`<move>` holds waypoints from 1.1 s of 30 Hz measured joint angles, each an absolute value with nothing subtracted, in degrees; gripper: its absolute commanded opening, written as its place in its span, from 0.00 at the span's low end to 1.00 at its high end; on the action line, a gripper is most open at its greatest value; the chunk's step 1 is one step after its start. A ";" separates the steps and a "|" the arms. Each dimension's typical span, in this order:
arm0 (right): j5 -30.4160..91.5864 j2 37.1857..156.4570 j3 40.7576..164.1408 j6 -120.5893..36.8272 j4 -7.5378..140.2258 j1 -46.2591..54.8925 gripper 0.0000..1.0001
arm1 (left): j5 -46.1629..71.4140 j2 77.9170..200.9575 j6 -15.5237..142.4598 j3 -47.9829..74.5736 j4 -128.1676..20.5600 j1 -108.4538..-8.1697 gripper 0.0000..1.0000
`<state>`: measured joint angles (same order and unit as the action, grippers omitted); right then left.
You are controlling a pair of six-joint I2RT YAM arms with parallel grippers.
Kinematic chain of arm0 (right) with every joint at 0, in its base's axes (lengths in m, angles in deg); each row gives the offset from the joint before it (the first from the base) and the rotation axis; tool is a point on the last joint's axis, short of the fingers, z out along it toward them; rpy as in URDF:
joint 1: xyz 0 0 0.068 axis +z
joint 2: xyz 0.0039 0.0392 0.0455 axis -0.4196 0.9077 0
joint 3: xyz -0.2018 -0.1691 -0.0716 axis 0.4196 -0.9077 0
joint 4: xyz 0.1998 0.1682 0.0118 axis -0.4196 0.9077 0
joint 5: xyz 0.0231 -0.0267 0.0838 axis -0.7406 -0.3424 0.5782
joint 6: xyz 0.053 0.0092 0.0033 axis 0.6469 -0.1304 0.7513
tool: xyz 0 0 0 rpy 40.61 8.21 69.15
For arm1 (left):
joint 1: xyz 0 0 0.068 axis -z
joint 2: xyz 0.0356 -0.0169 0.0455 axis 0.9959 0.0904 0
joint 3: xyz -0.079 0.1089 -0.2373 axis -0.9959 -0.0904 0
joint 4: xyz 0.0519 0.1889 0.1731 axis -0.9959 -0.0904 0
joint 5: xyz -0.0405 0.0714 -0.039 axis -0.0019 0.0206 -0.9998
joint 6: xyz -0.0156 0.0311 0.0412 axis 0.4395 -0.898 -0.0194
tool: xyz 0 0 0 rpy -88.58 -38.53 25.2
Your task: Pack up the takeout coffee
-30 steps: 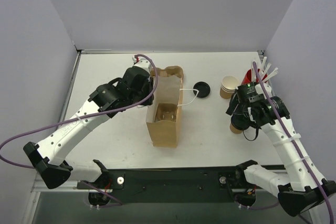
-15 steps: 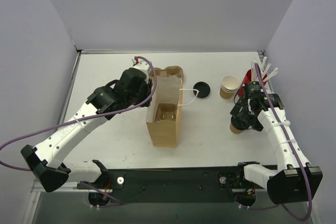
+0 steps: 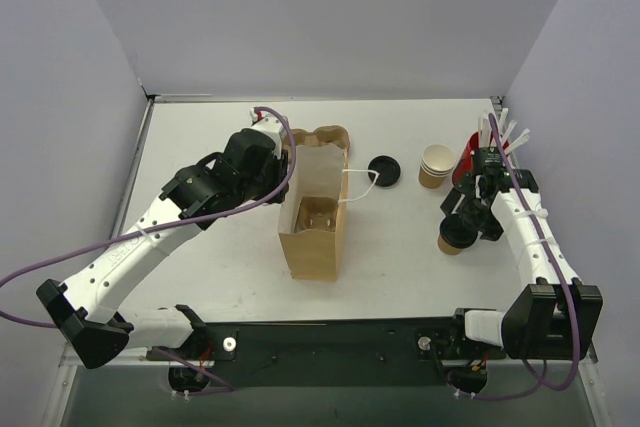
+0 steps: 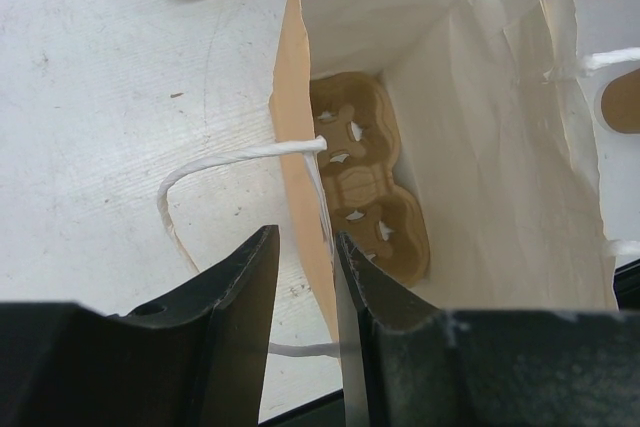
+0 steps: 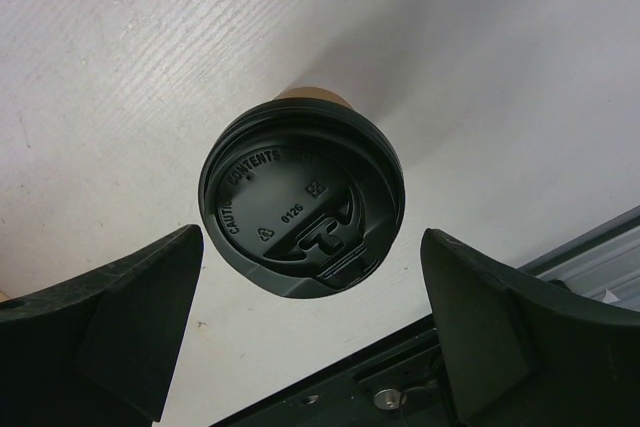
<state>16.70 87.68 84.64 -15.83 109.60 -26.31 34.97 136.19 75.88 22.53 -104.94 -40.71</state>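
Midway between right fingers (image 5: 110, 317): takeout coffee (image 5: 300, 202)

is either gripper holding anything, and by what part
Left gripper pinches the bag by its side wall near the rim. Right gripper straddles the coffee, jaws open, holding nothing.

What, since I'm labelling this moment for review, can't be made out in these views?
The takeout coffee side wall: right wrist view, hidden under its own lid; top view, partly covered by the right gripper.
The left gripper hold on the paper bag: left wrist view, fingers flank the wall, contact unclear.
The red cup: top view, largely behind the right arm.
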 measured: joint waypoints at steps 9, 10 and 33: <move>17.73 89.72 84.59 -16.18 108.07 -26.33 0.85 | 34.65 136.17 75.46 22.47 -104.94 -40.78 0.39; 17.82 89.91 84.55 -16.23 107.92 -26.33 0.85 | 34.54 136.17 75.42 22.47 -104.94 -40.78 0.38; 17.80 90.37 82.45 -16.49 106.72 -26.33 0.56 | 33.88 136.17 75.40 22.47 -104.94 -40.91 0.38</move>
